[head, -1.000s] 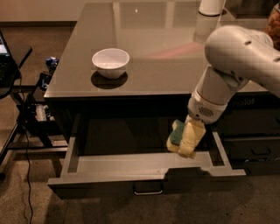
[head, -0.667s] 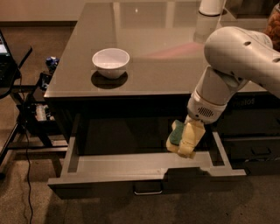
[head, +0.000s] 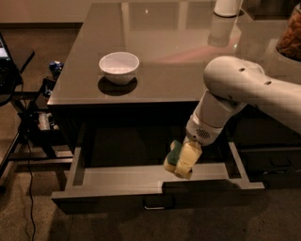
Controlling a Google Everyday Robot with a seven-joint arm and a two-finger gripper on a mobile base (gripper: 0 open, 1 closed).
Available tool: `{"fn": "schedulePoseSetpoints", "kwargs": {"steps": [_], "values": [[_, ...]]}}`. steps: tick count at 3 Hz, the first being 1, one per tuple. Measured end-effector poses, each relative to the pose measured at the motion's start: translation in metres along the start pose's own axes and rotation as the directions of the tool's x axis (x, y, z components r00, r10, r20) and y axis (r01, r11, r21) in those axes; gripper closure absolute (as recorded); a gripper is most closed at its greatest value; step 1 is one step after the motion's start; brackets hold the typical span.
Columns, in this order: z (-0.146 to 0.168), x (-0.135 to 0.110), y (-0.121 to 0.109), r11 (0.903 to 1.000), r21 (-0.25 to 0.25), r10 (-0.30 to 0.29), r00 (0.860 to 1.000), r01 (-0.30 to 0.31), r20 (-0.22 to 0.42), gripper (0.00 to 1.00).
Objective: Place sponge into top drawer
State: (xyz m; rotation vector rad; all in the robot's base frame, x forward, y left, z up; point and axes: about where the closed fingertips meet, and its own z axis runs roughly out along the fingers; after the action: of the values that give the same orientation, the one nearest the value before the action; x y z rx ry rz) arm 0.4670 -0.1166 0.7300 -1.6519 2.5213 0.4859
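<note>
The top drawer [head: 117, 181] is pulled open below the table edge; its flat grey front carries a small silver loop handle [head: 155, 205]. My gripper [head: 181, 160] hangs over the right part of the open drawer, its pale fingers [head: 188, 159] pointing down inside it. It is shut on the sponge [head: 173, 155], whose dark green face and yellow foam show at the gripper's left side. The sponge is held above the drawer's floor. My white arm [head: 235, 89] reaches in from the right.
A white bowl [head: 119, 66] stands on the glossy tabletop [head: 160, 42] at the left. A white cylinder [head: 226, 7] stands at the back right. A darker drawer front [head: 275, 162] is to the right. Cables and a stand [head: 28, 122] are on the floor at left.
The gripper with the sponge has sunk slightly lower into the drawer; otherwise nothing has moved.
</note>
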Motion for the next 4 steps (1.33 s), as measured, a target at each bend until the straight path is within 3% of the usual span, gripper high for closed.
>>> {"fn": "schedulePoseSetpoints", "kwargs": {"steps": [1, 2, 4], "values": [[0.028, -0.021, -0.014, 0.9998, -0.011, -0.013, 0.999, 0.014, 0.036, 1.0], [0.029, -0.021, -0.013, 0.9998, -0.011, -0.013, 0.999, 0.013, 0.036, 1.0], [0.063, -0.04, -0.026, 0.9977, 0.012, 0.065, 0.993, -0.067, 0.096, 1.0]]}}
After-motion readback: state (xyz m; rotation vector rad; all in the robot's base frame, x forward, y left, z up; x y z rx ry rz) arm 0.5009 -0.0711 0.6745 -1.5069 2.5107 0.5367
